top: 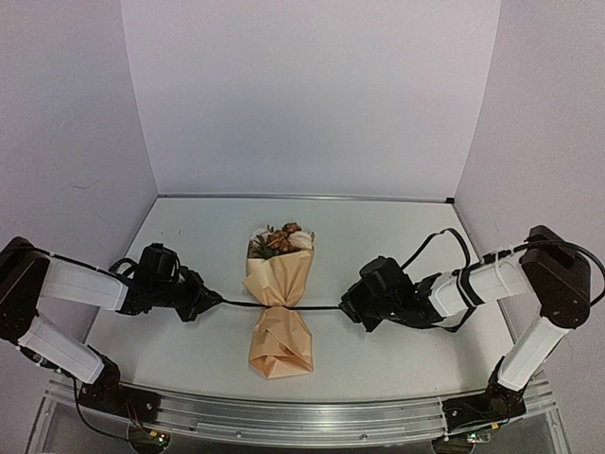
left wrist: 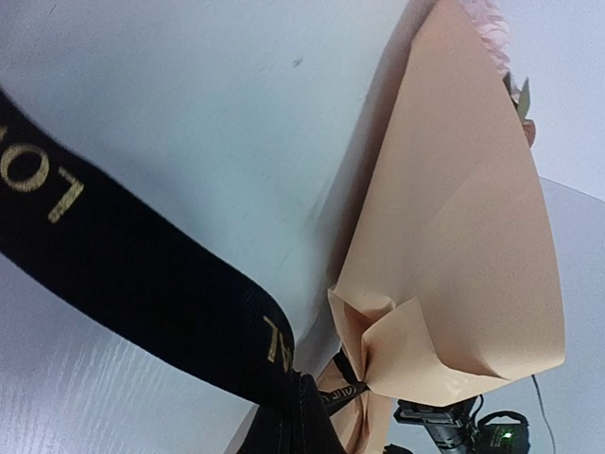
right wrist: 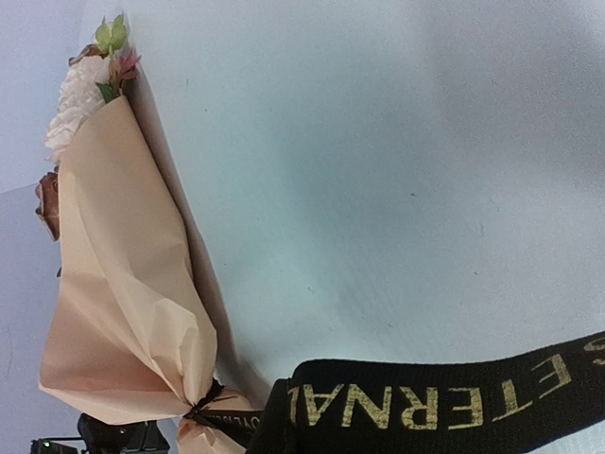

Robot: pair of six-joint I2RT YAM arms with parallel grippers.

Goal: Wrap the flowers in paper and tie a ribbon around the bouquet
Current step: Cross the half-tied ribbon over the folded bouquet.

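Aluminium rail (top: 302, 413) lies nearest, on the near side of the bouquet (top: 280, 317). At the bouquet's cinched waist a black ribbon (top: 326, 309) is knotted and runs taut to both sides; the left gripper (top: 213, 304) left of the bouquet and the right gripper (top: 348, 310) right of it each clamp a ribbon end. Paper (top: 281, 276) is wrapped; only final tightening and release seem left. Flowers (top: 281, 239) show at the bouquet's far end, with white table (top: 397, 236) and pale walls (top: 312, 95) beyond
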